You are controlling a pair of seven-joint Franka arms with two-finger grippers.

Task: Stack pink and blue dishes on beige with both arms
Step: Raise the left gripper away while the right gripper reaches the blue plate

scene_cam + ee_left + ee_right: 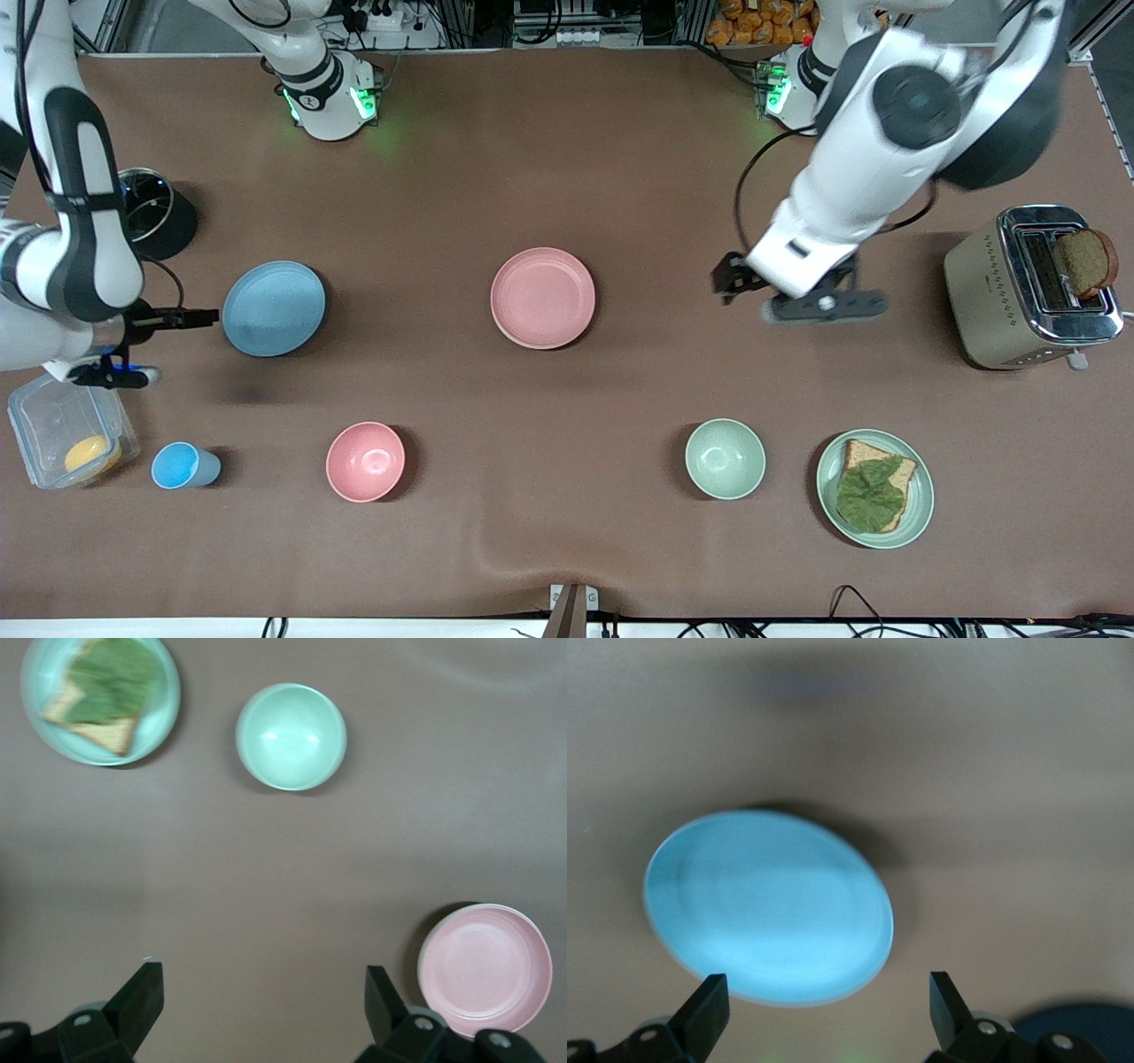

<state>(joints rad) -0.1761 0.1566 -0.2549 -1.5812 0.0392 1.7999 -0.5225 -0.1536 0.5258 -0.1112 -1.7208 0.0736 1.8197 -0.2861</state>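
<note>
Beside the blue plate [274,307], toward the right arm's end, my right gripper [824,1014] hangs wide; I should straddle the rim squarely. My left gripper [264,1014], wide too, hovers near the pink plate [542,297], mid-table. No beige plate shows.

pale pink plate [542,297], light blue plate [274,307]

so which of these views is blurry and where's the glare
Right wrist view: the blue plate is soft and smeared. Left wrist view: mild blur on the bread plate. Front view: sharp, with glints inside the pink bowl and green bowl.
</note>
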